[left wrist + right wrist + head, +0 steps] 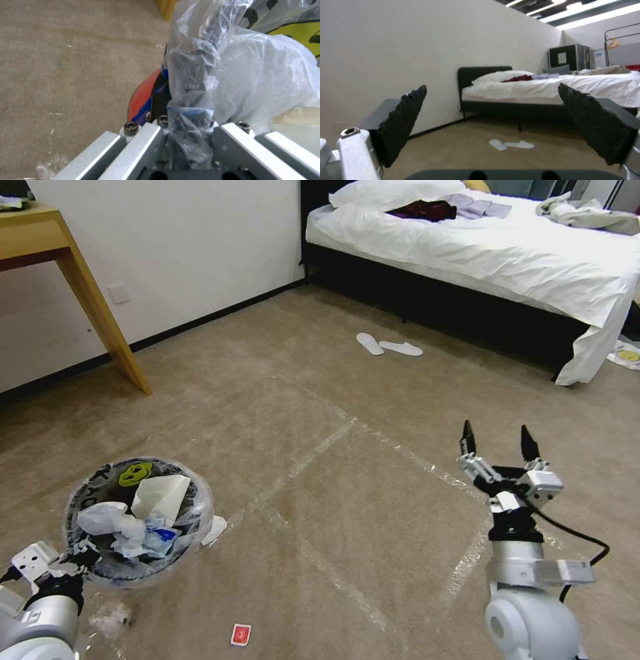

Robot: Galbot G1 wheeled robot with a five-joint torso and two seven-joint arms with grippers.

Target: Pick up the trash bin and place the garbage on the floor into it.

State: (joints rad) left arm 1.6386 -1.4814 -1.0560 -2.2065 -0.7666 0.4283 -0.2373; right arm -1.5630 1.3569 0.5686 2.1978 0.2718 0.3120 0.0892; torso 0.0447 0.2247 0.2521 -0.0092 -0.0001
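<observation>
Left gripper clamped on the near rim of the bin, holding it up off the floor; left wrist view shows the rim and crinkly liner pinched between the jaws, red bin body just past the fingers. Inside the bin, right ahead of the left gripper: white tissues, a folded white paper, something light blue, maybe a mask. Yellow smiley sticker on the far rim. A white scrap lies on the floor just beyond the bin, on the side toward the right gripper. A red wrapper lies on the floor between the two arms, nearer the left one, close to the robot. A small clear plastic bit on the carpet just beside the left arm, hard to tell what it is.

Right gripper raised above the floor, jaws spread wide, nothing between them, well apart from the bin. Far ahead of it: white slippers on the floor, bed behind them. Wooden table far ahead of the left gripper by the wall
</observation>
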